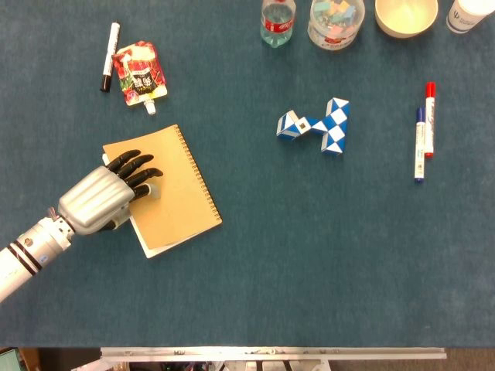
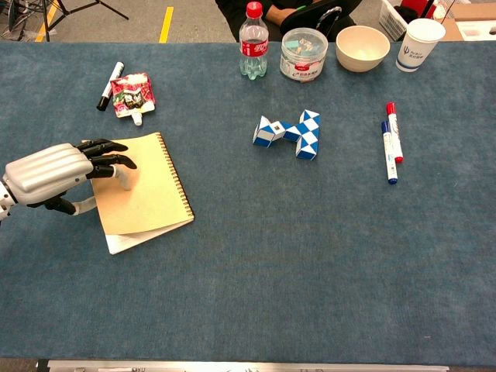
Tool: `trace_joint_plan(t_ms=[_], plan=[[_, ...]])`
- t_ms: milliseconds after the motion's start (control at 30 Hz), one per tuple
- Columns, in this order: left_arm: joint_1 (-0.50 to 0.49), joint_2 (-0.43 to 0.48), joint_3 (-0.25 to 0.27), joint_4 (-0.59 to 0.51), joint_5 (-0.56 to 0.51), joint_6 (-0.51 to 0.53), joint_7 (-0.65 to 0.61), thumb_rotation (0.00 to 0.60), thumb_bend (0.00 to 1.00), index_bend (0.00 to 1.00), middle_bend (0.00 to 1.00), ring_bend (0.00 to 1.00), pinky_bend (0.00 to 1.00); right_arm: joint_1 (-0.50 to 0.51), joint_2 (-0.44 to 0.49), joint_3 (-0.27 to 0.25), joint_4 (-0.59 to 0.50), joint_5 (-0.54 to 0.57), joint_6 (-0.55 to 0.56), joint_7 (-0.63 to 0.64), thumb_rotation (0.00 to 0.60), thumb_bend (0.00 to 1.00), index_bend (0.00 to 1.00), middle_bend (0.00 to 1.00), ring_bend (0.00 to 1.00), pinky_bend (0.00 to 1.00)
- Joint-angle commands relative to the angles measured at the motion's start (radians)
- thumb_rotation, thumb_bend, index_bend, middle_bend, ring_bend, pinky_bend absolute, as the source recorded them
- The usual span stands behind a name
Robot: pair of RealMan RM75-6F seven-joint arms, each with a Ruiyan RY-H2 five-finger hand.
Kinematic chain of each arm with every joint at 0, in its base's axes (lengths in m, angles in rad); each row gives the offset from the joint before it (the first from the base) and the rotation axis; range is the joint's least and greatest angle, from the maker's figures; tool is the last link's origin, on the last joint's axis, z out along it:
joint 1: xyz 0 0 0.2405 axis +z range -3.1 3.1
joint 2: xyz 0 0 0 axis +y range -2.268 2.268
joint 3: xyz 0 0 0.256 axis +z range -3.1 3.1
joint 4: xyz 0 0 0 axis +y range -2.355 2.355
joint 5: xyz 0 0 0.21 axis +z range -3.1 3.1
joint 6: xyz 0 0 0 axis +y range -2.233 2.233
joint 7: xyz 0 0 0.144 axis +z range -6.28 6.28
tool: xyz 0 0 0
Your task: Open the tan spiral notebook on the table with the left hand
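Observation:
The tan spiral notebook [image 1: 172,188] [image 2: 150,191] lies closed on the blue table, rotated so its spiral edge faces right and slightly away from me. White pages peek out at its near left corner. My left hand [image 1: 106,196] [image 2: 58,173] rests palm down on the notebook's left part, its dark fingertips [image 1: 145,175] pressing on the cover. My right hand shows in neither view.
A black marker [image 1: 110,56] and a red snack pouch [image 1: 139,73] lie behind the notebook. A blue-white twist puzzle [image 1: 317,126] sits mid-table, with two markers [image 1: 424,131] to the right. A bottle [image 1: 277,21], plastic tub [image 1: 335,22], bowl [image 1: 405,15] and cup [image 1: 469,14] line the far edge.

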Motion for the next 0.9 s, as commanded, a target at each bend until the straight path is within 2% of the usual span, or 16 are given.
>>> trace_joint_plan(t_ms=[33, 133, 300, 567, 900], plan=[[-0.007, 0.017, -0.004, -0.035, -0.013, -0.02, 0.012, 0.6, 0.44, 0.39, 0.17, 0.05, 0.07, 0.0, -0.002, 0.001, 0.006, 0.0, 0.001, 0.007, 0.6, 0.4, 0.34, 0.28, 0.21, 0.31], [-0.01, 0.033, -0.005, -0.067, -0.022, -0.035, 0.023, 0.6, 0.44, 0.46, 0.2, 0.05, 0.07, 0.0, -0.005, 0.002, 0.013, -0.001, 0.001, 0.013, 0.6, 0.4, 0.34, 0.28, 0.21, 0.31], [-0.006, 0.068, -0.001, -0.118, -0.033, -0.044, 0.044, 0.6, 0.44, 0.57, 0.3, 0.11, 0.07, 0.0, -0.009, 0.003, 0.023, -0.003, 0.003, 0.024, 0.6, 0.4, 0.34, 0.28, 0.21, 0.31], [0.005, 0.134, 0.009, -0.176, -0.042, -0.048, 0.092, 0.6, 0.44, 0.62, 0.31, 0.11, 0.07, 0.003, -0.017, 0.005, 0.031, -0.008, 0.002, 0.03, 0.6, 0.39, 0.34, 0.28, 0.21, 0.31], [0.019, 0.325, 0.022, -0.294, -0.069, -0.065, 0.215, 0.6, 0.44, 0.63, 0.32, 0.11, 0.07, 0.012, -0.035, 0.002, 0.04, -0.019, -0.006, 0.035, 0.6, 0.39, 0.34, 0.28, 0.21, 0.31]])
